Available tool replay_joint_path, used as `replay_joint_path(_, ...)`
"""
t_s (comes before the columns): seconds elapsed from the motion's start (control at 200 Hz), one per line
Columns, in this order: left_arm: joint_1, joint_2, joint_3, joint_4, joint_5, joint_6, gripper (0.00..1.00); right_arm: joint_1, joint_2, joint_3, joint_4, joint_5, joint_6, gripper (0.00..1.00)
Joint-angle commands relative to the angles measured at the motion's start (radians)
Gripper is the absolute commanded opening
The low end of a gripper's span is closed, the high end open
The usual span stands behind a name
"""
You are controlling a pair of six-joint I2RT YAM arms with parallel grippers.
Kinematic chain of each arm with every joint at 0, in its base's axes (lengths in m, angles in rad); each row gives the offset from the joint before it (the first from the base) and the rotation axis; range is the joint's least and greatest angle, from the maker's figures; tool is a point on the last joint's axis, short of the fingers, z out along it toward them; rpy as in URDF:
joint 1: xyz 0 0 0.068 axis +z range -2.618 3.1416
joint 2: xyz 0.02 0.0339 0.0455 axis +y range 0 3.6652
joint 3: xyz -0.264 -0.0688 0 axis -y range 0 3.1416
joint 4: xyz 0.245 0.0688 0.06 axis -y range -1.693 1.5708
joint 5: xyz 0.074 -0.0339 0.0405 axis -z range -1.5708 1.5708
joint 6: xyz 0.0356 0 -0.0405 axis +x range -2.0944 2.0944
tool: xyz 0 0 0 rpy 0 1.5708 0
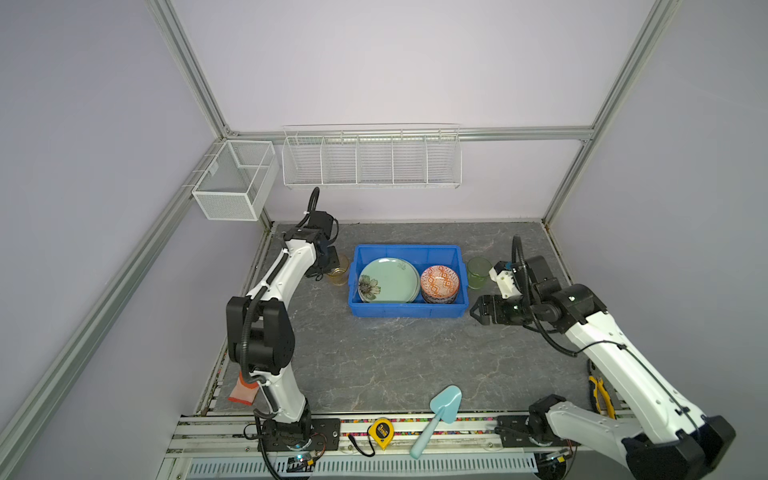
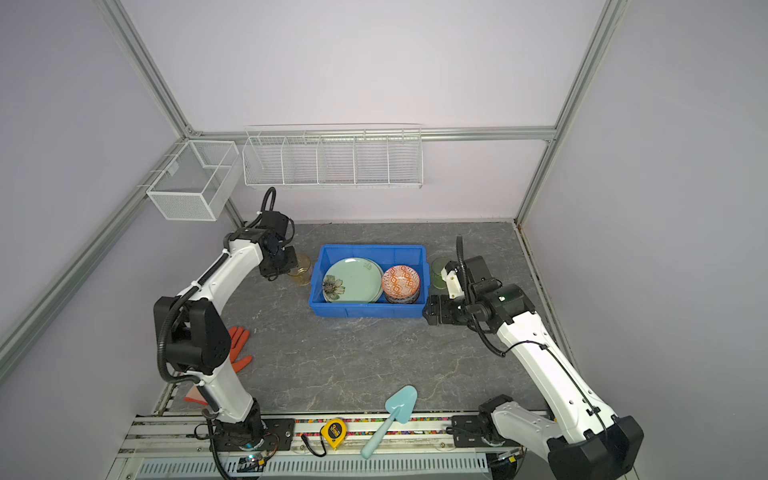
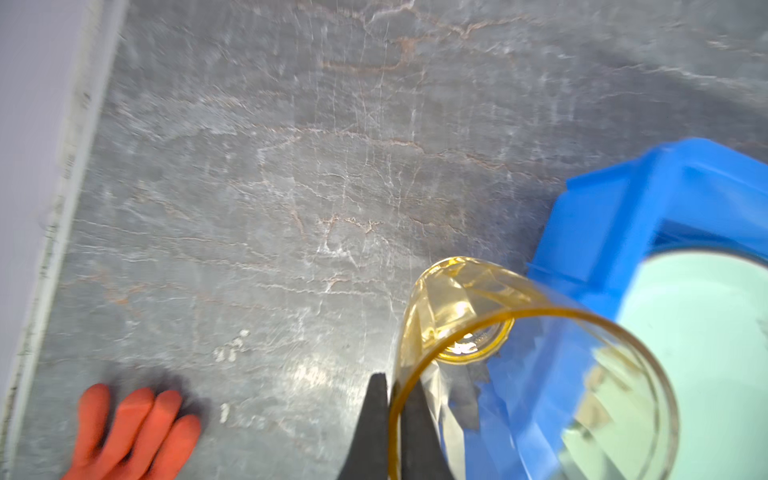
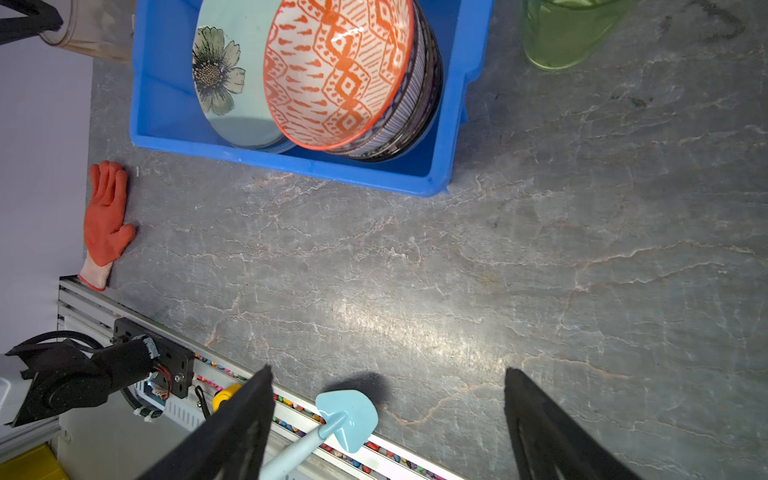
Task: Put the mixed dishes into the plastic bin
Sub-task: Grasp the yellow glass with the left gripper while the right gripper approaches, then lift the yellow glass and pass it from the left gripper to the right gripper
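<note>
A: Near edge first?

B: Front rail (image 1: 465, 440) closes off the near side of the table (image 1: 395, 365). Yellow tape measure (image 1: 381, 433) sits on the rail. Teal scoop (image 1: 436, 417) just beside it, blade on the table, handle out over the rail. Orange glove (image 4: 106, 224) lies flat at the left edge.

A: Room to move?

B: Broad bare stretch between the rail and the blue bin (image 1: 407, 311). Narrower bare strips either side of the bin and behind it.

A: End effectors?

B: Right end effector (image 1: 478, 309) hangs near the bin's front right corner, fingers spread wide, nothing between them. Left end effector (image 3: 395, 386) is at the bin's left wall, pinched tight on the amber cup (image 1: 338, 274), one finger inside the rim, one outside. Can't tell whether the cup's base is on the table.

A: Bin contents?

B: Left half: mint plate (image 1: 388, 280) with a flower, on top of a plate stack, other edges showing beneath. Right half: orange bowl (image 1: 439, 280) on top of nested darker patterned bowls. The two stacks sit just beside each other.

A: Outside the bin?

B: Amber cup just outside the left wall. Green cup (image 1: 478, 272) upright on the table just outside the right wall, beyond the right end effector.

A: Farthest?

B: Mesh basket (image 1: 232, 183) on the left frame corner. Divided wire rack (image 1: 372, 160) on the back wall. Both are mounted above the table.
</note>
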Motion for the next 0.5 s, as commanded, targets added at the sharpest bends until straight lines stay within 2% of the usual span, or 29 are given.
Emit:
replay_joint_path(0.0,-0.032,-0.078,-0.029,-0.065,-0.052,0.026,0.00,0.011,0.042,0.036,0.049,-0.042,-0.034,0.89)
replay_joint_path(0.09,-0.051,-0.141,-0.052,-0.082,-0.029,0.022,0.00,0.040,0.084,0.068,0.056,-0.033,-0.051,0.93)
replay_joint_path(0.25,-0.088,-0.240,-0.096,-0.092,0.099,-0.001,0.00,0.135,0.182,0.159,0.065,0.002,-0.067,0.95)
replay_joint_path(0.43,-0.216,-0.333,-0.148,-0.102,0.077,-0.091,0.00,0.247,0.341,0.337,0.049,0.015,-0.093,1.00)
replay_joint_path(0.495,-0.256,-0.355,-0.175,-0.095,0.068,-0.122,0.00,0.284,0.390,0.409,0.042,0.024,-0.099,0.98)
